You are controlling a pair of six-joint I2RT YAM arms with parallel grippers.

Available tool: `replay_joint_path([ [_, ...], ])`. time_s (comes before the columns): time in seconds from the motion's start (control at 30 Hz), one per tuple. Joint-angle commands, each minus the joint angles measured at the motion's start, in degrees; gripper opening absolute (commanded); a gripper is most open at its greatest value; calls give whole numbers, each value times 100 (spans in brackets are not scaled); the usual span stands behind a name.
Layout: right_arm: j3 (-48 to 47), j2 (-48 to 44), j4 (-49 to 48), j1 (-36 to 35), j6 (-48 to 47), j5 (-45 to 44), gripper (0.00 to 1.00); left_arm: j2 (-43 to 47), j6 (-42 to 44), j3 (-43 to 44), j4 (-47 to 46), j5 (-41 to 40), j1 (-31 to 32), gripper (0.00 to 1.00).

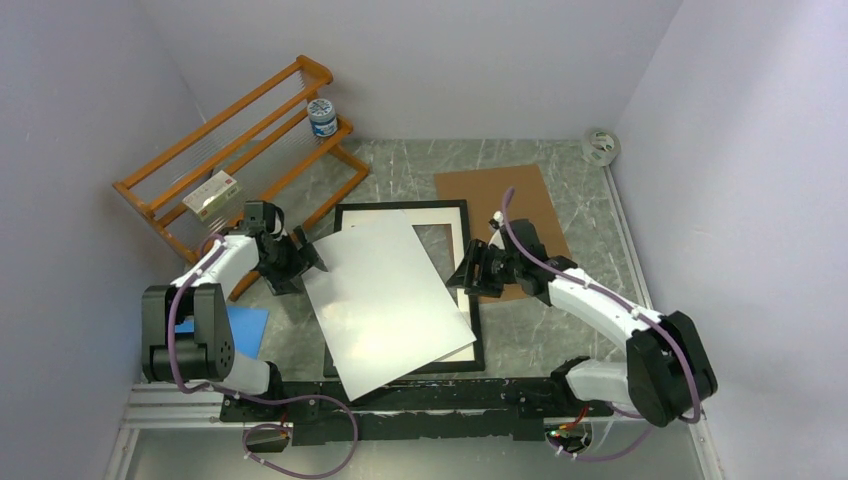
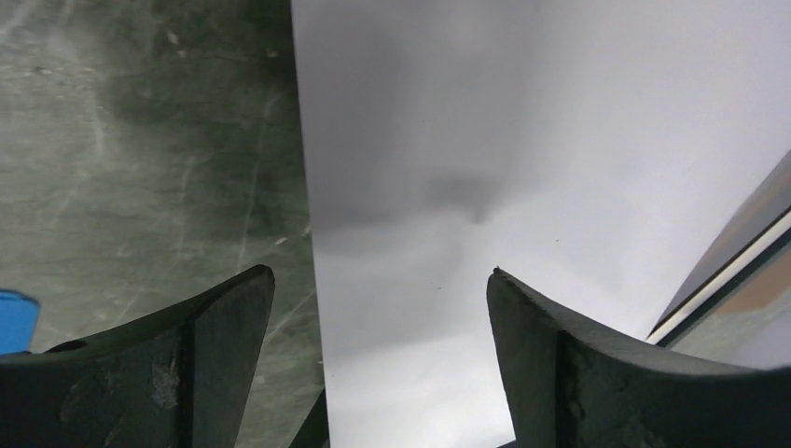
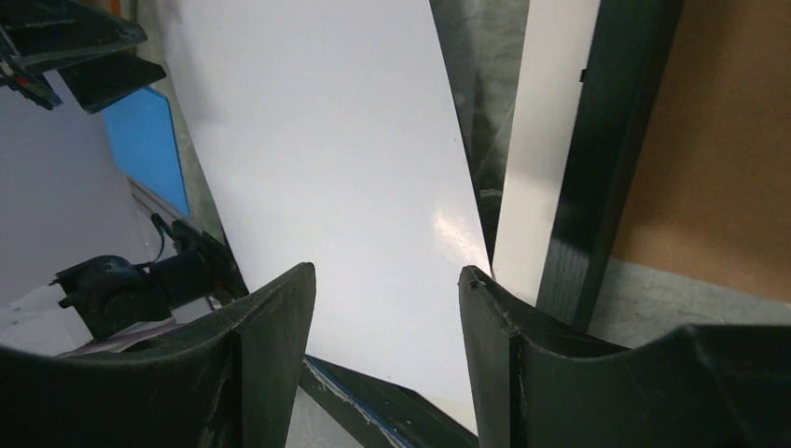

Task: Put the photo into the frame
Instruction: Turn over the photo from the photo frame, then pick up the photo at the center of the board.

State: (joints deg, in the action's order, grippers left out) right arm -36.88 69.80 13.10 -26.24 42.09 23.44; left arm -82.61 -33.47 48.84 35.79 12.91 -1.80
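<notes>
The photo (image 1: 385,300) lies white back up, skewed across the black frame (image 1: 400,208), which rests flat on the table. Its near corner juts past the frame's front edge. My left gripper (image 1: 310,258) is open at the photo's left edge; in the left wrist view the photo (image 2: 522,140) spreads under the open gripper (image 2: 381,275), with nothing clamped. My right gripper (image 1: 462,272) stands open at the frame's right side. The right wrist view has the photo (image 3: 326,140) and the frame (image 3: 606,140) beyond that open gripper (image 3: 384,271).
A brown cardboard board (image 1: 510,195) lies behind and right of the frame. A blue sheet (image 1: 245,328) sits by the left arm's base. An orange rack (image 1: 240,130) with a jar (image 1: 322,117) stands at the back left. A tape roll (image 1: 601,146) is in the far right corner.
</notes>
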Motion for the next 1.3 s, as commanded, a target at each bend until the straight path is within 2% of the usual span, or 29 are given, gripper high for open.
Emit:
replay_joint_path([
  [0.0, -282, 279, -304, -124, -176, -55, 61, -109, -200, -208, -460, 589, -22, 89],
  [0.23, -543, 738, -598, -144, -224, 125, 60, 401, -855, -1202, -1470, 955, -30, 87],
  [0.5, -1299, 1044, -206, -155, -510, 162, 59, 1391, -1429, -2341, -2718, 1688, -281, 80],
  [0.67, -1787, 1236, 53, -156, -702, 312, 58, 1559, -1884, -2962, -3787, 2181, -630, 62],
  [0.8, -2044, 1339, 178, -148, -839, 369, 58, 1595, -1933, -3052, -4288, 2560, -737, 33],
  [0.9, -2123, 1394, 212, -124, -889, 322, 58, 1788, -1792, -2944, -4099, 2617, -734, 10],
  [0.93, -2141, 1400, 210, -107, -900, 282, 59, 1890, -1677, -2863, -3927, 2594, -738, 6],
  [1.0, -2156, 1397, 196, -56, -884, 140, 61, 2109, -1488, -2647, -3619, 2598, -741, 3],
  [1.13, -2068, 1440, -72, 87, -822, 41, 70, 2345, -1009, -2088, -3026, 2984, -735, 2],
  [1.27, -1870, 1501, -644, 104, -671, 74, 86, 2163, -666, -1705, -3064, 3793, -737, 3],
])
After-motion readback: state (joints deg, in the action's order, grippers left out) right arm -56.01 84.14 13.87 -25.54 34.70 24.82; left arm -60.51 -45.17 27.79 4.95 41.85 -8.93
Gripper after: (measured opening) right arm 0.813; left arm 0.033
